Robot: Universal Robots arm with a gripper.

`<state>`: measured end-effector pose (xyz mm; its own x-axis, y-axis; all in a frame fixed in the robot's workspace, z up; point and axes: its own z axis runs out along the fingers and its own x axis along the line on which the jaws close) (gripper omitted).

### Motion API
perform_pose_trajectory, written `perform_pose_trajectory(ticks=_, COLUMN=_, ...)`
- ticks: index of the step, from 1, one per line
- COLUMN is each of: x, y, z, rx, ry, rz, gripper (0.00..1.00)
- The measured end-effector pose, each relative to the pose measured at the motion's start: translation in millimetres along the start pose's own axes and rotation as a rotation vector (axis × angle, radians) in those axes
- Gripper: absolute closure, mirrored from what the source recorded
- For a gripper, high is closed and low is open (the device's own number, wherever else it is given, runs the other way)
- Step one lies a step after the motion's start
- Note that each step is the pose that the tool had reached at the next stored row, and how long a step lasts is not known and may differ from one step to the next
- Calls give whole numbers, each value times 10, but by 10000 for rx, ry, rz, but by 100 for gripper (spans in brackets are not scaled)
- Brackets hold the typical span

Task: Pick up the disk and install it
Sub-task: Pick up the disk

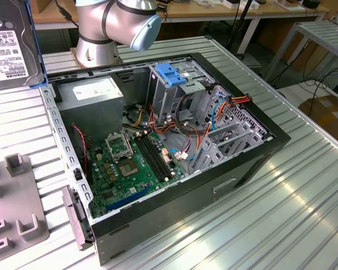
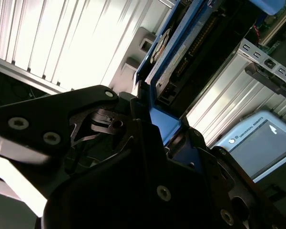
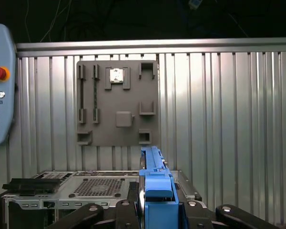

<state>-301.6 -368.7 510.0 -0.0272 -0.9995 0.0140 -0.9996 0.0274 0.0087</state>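
disk (image 1: 10, 45): grey hard drive in blue carrier (image 3: 155, 191), held on edge, aloft at the exterior view's left, clear of the open computer case (image 1: 253, 152) on the ribbed worktop (image 1: 304, 191). jaws: closed on the carrier's rim, probably leaving the drive's length free for the drive cage (image 1: 160, 97).

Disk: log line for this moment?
disk: held, outside case | tool: shut on disk | case: open, disk not yet in
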Motion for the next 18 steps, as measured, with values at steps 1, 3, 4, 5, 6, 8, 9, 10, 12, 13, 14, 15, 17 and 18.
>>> perform_pose_trajectory(ticks=1, x=-1, y=-26, z=0, rx=0, ry=0, rz=1, gripper=63)
perform_pose_trajectory(ticks=3, x=-2, y=-68, z=0, rx=0, ry=0, rz=2, gripper=63)
perform_pose_trajectory(ticks=4, x=-2, y=-86, z=-1, rx=-1, ry=0, rz=2, gripper=63)
perform_pose_trajectory(ticks=5, x=-3, y=-110, z=-1, rx=-1, ry=0, rz=3, gripper=63)
perform_pose_trajectory(ticks=6, x=-3, y=-129, z=-1, rx=0, ry=0, rz=3, gripper=63)
perform_pose_trajectory(ticks=8, x=-5, y=-177, z=-1, rx=1, ry=0, rz=4, gripper=63)
perform_pose_trajectory(ticks=9, x=-5, y=-199, z=-2, rx=0, ry=0, rz=5, gripper=63)
perform_pose_trajectory(ticks=10, x=-6, y=-218, z=-2, rx=-1, ry=0, rz=5, gripper=63)
perform_pose_trajectory(ticks=12, x=-7, y=-264, z=-2, rx=0, ry=0, rz=6, gripper=63)
perform_pose_trajectory(ticks=13, x=-8, y=-283, z=-3, rx=0, ry=0, rz=6, gripper=63)
perform_pose_trajectory(ticks=14, x=-8, y=-302, z=-3, rx=-1, ry=0, rz=7, gripper=63)
perform_pose_trajectory(ticks=15, x=-9, y=-321, z=-3, rx=0, ry=0, rz=7, gripper=63)
perform_pose_trajectory(ticks=17, x=-10, y=-359, z=-3, rx=0, ry=0, rz=9, gripper=63)
perform_pose_trajectory(ticks=18, x=-10, y=-378, z=-3, rx=0, ry=0, rz=10, gripper=63)
